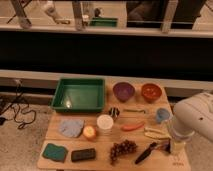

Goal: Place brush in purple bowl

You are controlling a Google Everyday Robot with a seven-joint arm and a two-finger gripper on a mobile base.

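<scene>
The slim black brush (145,153) lies slanted near the front right edge of the wooden table (47,145), right of a bunch of grapes. The purple bowl (123,91) stands empty at the back of the table, left of the orange-red bowl (151,91). My white arm (194,118) reaches in from the right. My gripper (174,146) hangs well above the front right corner, just right of the brush's far end and apart from the bowl.
A green tray (80,93) stands at the back left. Also on the table are a carrot (133,126), grapes (122,148), a white cup (104,122), a blue cup (162,115), a banana (155,132), a wire utensil (135,111), a black block (83,154), a green sponge (54,151) and a blue cloth (71,126).
</scene>
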